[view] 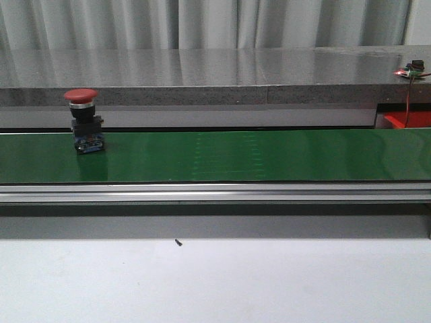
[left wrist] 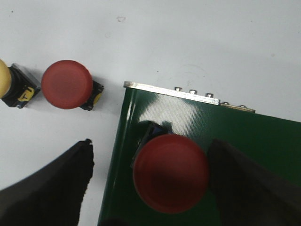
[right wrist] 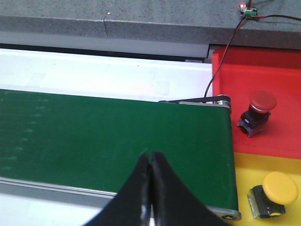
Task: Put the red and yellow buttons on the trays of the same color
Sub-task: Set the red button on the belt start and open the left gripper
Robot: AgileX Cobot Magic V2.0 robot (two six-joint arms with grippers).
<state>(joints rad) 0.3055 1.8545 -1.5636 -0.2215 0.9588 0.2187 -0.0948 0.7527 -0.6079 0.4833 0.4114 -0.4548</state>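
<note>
Green conveyor belt [left wrist: 244, 155] carrying two red buttons [left wrist: 170, 173].
Left gripper [left wrist: 149, 183] gapes wide, empty, fingers flanking one button; right gripper [right wrist: 151, 188] pinched closed, empty.

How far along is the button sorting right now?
Done: a red button sits on the red tray, a yellow one on the yellow tray. In hand: nothing; the left hand straddles a red button on the belt. Left: a red button and yellow button on the table, another red button on the belt.
</note>
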